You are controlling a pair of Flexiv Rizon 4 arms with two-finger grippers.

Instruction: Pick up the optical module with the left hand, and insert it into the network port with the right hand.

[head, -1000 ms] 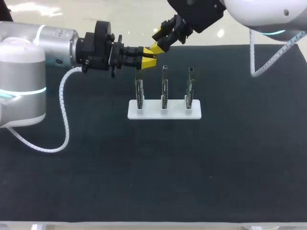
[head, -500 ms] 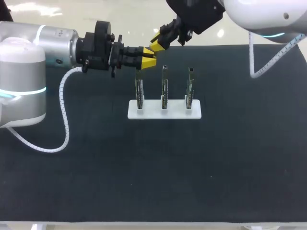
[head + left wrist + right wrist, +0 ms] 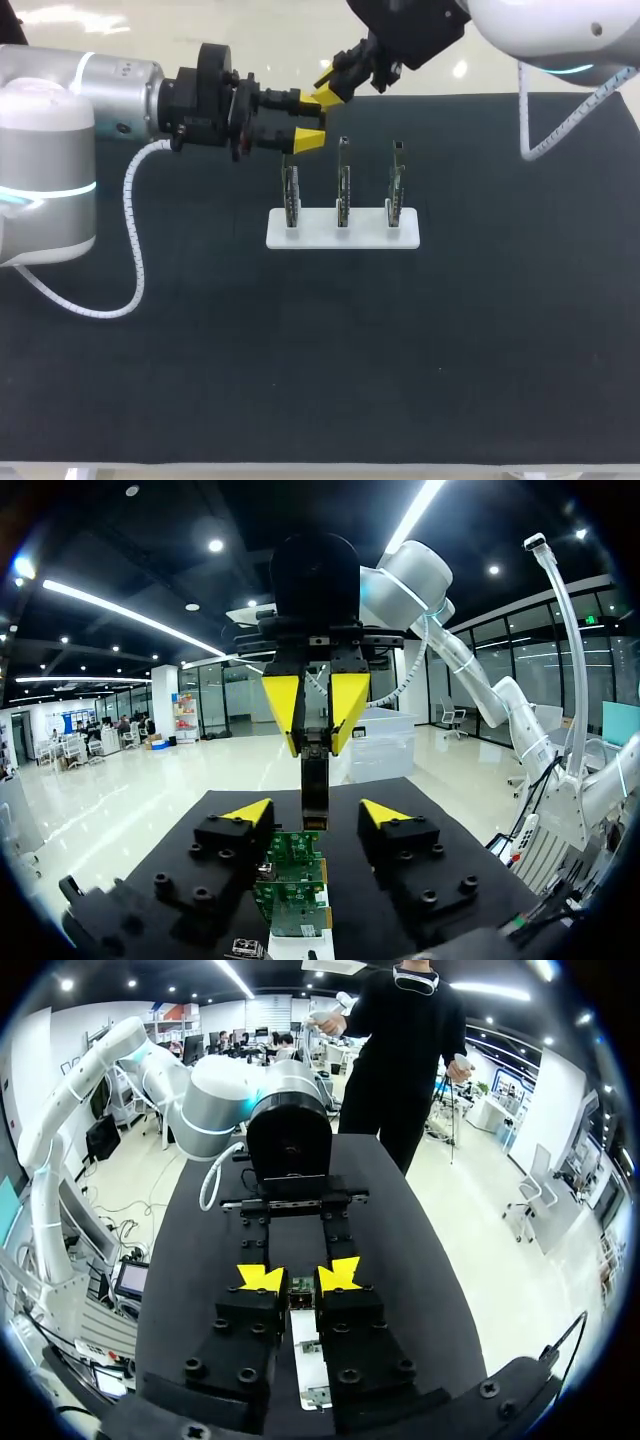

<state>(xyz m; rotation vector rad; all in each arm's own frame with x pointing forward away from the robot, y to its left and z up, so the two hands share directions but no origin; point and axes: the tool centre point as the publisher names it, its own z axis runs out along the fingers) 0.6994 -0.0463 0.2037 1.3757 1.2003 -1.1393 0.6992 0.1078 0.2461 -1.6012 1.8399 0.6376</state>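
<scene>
The optical module (image 3: 315,790), a slim dark bar, hangs from my right gripper (image 3: 315,720), which is shut on its upper end. In the right wrist view the module (image 3: 299,1286) shows only as a small piece pinched between the yellow tips of the right gripper (image 3: 299,1280). My left gripper (image 3: 316,815) stands open, one finger on each side of the module and neither touching it. In the head view the left gripper (image 3: 308,120) and the right gripper (image 3: 328,92) meet above the left end of the rack. The module itself shows there as a small dark bar.
A white rack (image 3: 343,238) in the middle of the dark table holds three upright green boards with ports (image 3: 343,185). The leftmost board (image 3: 295,875) lies just under my left gripper. My left arm (image 3: 288,1140) faces the right gripper across the rack.
The right gripper closed on the module about half a second ago. The left gripper's fingers have now spread apart and let go of it. Neither arm has shifted much.
</scene>
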